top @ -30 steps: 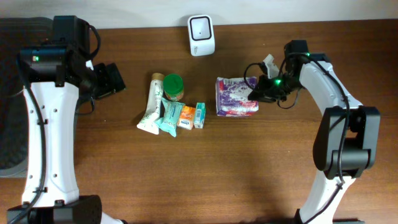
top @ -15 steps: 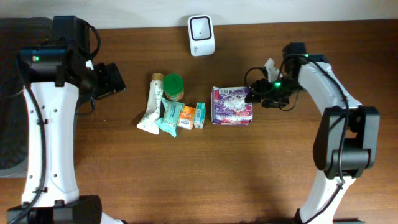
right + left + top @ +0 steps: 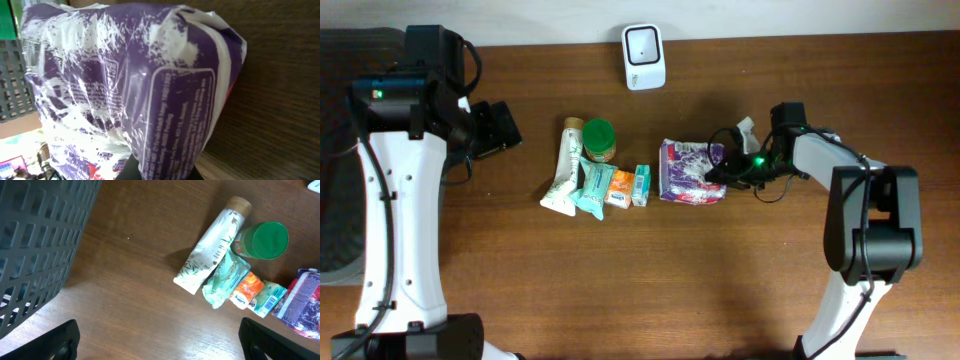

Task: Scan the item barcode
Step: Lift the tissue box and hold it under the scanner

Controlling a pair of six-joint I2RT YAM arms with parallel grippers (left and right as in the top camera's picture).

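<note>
clutter is sitting at 9 o'clock of the purple packet (image 3: pixel 688 172): a small green box (image 3: pixel 640 185) is lying just beside it, then an orange sachet (image 3: pixel 619 187), a teal pouch (image 3: pixel 590 188), a white tube (image 3: pixel 565 165) and a green-lidded jar (image 3: pixel 599 140). the packet is resting on the table (image 3: pixel 620 290) near its centre, and your right gripper (image 3: pixel 722 172) is pinching its 3 o'clock edge, jaws closed tight. the white scanner (image 3: pixel 645 43) is standing at 11 o'clock of the packet, well apart. your left gripper (image 3: pixel 498 128) is hanging wide open at 10 o'clock of the table, near a grey basket (image 3: pixel 35 245). in the right wrist view the packet is filling the frame, its print is blurring, and you cannot tell where the barcode is.
</note>
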